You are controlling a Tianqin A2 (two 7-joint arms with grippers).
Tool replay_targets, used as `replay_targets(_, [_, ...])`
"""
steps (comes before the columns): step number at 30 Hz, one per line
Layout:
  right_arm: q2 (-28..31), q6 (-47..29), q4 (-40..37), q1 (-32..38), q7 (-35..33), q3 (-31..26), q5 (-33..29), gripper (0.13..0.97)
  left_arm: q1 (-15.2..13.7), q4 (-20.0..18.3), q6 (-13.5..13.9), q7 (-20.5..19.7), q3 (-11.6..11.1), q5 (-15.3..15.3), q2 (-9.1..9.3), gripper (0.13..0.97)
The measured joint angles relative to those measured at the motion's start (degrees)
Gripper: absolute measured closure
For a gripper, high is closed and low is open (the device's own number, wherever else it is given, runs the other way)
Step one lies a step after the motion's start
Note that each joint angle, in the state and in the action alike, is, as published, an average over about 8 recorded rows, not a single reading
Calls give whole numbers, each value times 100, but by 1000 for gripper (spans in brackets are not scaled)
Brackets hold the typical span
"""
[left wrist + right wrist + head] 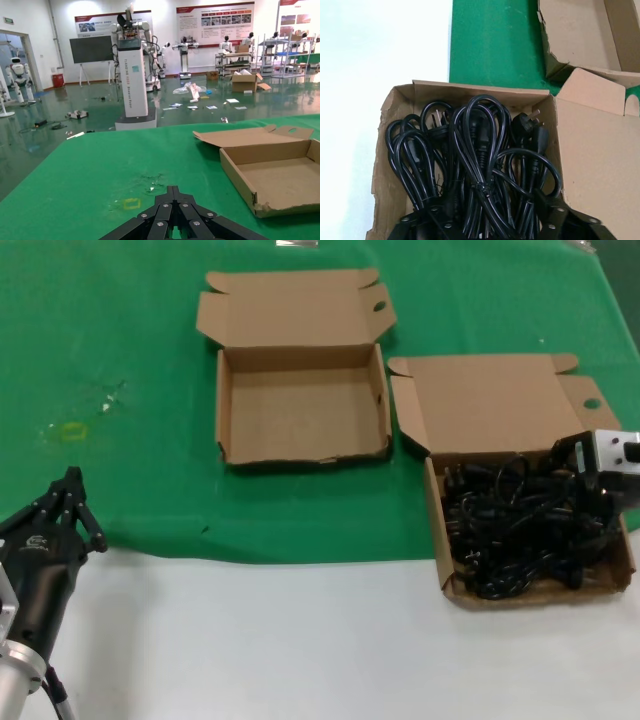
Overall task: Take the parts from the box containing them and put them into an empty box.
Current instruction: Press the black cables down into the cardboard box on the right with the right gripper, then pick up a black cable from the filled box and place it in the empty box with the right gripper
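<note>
The power cords [520, 530] lie in a tangled black heap inside the full box [445, 540], which sits at the lower right of the head view, straddling the edge where the green cloth [120, 330] meets the white table [260, 640]. In the right wrist view the cords [475, 165] show as several looped bundles, with plugs [525, 121] poking up near the wall by the lid. The box's lid [490, 400] lies open and flat behind it, a round finger hole [592, 404] in one flap.

The right gripper [590, 485] hangs over the far right corner of this box, down among the cords; its two fingers [560, 220] stand apart at the lower edge of its wrist view, with cord loops between them, not clamped on anything.

The empty box [300, 405] sits at upper centre of the head view, just beside the full one, lid open, oval hole [379, 307] in a flap.

The left gripper [72, 502] rests at the lower left, well apart from both boxes, fingertips together
</note>
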Motion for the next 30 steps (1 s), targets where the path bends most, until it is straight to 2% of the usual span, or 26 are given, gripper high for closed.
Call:
replay_targets(4, [2, -42, 65, -26, 16, 31, -36, 509, 0, 0, 0, 1, 0, 0, 0, 953])
replay_targets(5, [3, -52, 81, -33, 22, 39, -44, 509, 0, 0, 0, 1, 0, 0, 0, 953])
replay_targets(13, [16, -102, 184, -90, 83, 97, -104, 717, 0, 0, 0, 1, 0, 0, 0, 953])
replay_targets(17, [27, -113, 244, -129, 125, 124, -131, 717, 0, 0, 0, 1, 0, -1, 0, 953])
replay_targets(25, [67, -188, 408, -157, 246, 174, -183, 851, 0, 0, 0, 1, 0, -1, 0, 953])
replay_targets(30, [151, -345, 592, -103, 358, 214, -192, 867, 0, 0, 0, 1, 0, -1, 0, 953])
